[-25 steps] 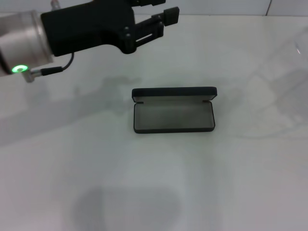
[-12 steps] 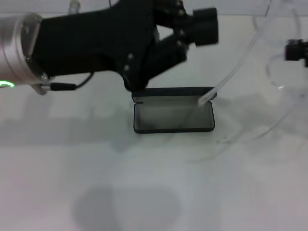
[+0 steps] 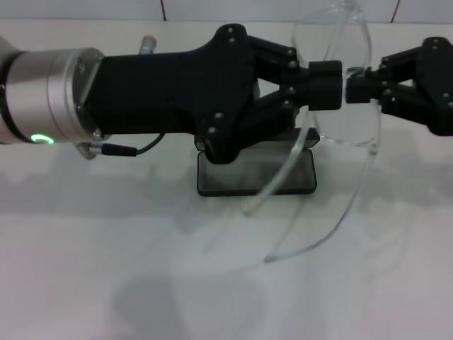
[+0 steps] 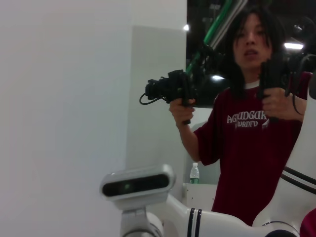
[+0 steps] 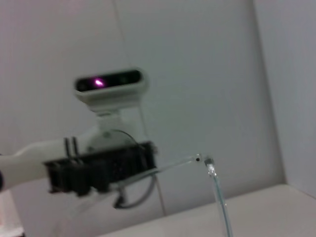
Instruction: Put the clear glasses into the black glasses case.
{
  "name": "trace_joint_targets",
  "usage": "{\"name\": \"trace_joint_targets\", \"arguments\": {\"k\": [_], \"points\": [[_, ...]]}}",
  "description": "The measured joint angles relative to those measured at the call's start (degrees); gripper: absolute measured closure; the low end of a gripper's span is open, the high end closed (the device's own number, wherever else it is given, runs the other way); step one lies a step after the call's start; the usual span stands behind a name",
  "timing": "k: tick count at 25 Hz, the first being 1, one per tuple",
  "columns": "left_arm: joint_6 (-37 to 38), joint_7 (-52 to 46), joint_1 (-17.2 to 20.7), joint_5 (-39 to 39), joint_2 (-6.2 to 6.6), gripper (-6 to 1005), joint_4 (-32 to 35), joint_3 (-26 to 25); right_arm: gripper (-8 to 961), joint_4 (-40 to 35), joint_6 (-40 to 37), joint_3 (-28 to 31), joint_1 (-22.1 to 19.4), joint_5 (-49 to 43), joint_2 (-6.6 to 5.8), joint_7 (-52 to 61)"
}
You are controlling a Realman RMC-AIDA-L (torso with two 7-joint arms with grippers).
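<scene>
The clear glasses hang high above the table, close to the head camera, with the temple arms unfolded and pointing down. My left gripper reaches in from the left and its fingers meet on the lens. From the right, my right gripper is shut on the same front part, tip to tip with the left one. The black glasses case lies open on the table below, its lid mostly hidden behind the left arm. In the right wrist view a clear temple arm of the glasses shows, bent at its hinge.
The white table spreads all around the case. The robot's left wrist camera shows in the right wrist view. A person holding hand controllers stands in the left wrist view.
Both arms rose and came together over the case. The glasses came up from the right edge to the middle. The left gripper's fingers closed.
</scene>
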Motion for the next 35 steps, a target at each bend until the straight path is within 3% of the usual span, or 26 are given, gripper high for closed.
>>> {"name": "trace_joint_targets", "arguments": {"k": [17,26,35], "points": [[-2.12,4.41,1.04,-0.15,-0.35,931,-3.05,-0.64,885,0.61,1.92,-1.72,-0.51,4.49,0.18,-0.67],[-1.7,4.05,1.48,-2.54,-0.28,931,-2.75,-0.2,884,5.07,3.11,-2.2,0.25,4.47,0.17,-3.26],[-2.52,6.18,0.61,-0.76,-0.25,931,-4.71,-0.66,885,8.58,7.04,-8.96,3.84,7.92,0.29,-6.28]]}}
